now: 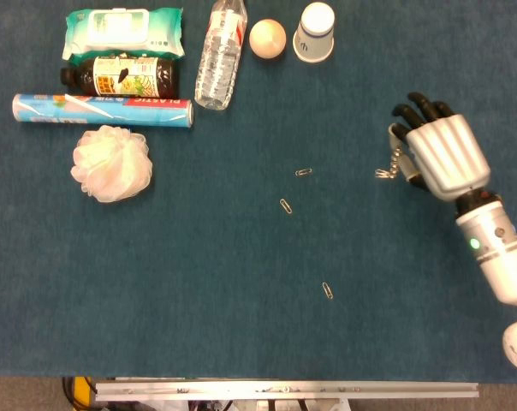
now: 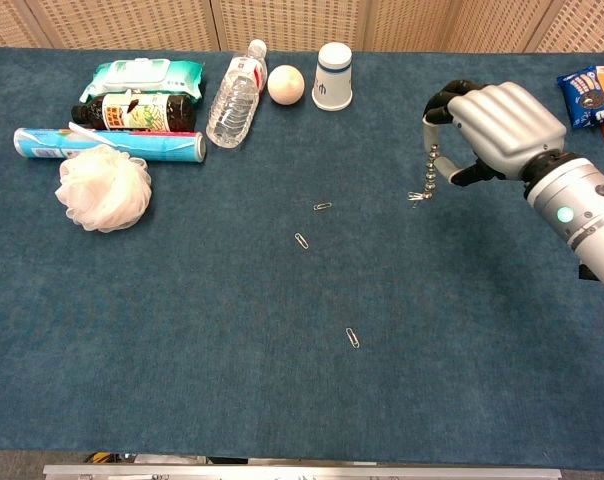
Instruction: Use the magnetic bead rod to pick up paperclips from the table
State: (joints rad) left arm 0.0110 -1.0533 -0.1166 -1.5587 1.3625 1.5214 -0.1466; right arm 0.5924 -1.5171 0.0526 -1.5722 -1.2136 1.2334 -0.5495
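My right hand (image 1: pixel 442 156) (image 2: pixel 502 128) grips the magnetic bead rod (image 2: pixel 431 172) (image 1: pixel 395 162), which hangs down from its curled fingers at the right of the table. A small clump of paperclips (image 2: pixel 416 196) (image 1: pixel 383 173) clings to the rod's lower tip. Three loose paperclips lie on the blue cloth: one (image 1: pixel 303 172) (image 2: pixel 322 206) near the middle, one (image 1: pixel 286 205) (image 2: pixel 301 240) just below it, and one (image 1: pixel 327 290) (image 2: pixel 352 337) nearer the front. My left hand shows in neither view.
Along the back left stand a wipes pack (image 1: pixel 124 32), a dark sauce bottle (image 1: pixel 120 76), a plastic wrap roll (image 1: pixel 102 110), a bath pouf (image 1: pixel 111 163), a water bottle (image 1: pixel 221 53), an egg (image 1: pixel 267 38) and a paper cup (image 1: pixel 314 32). Snack packs (image 2: pixel 592 98) lie far right.
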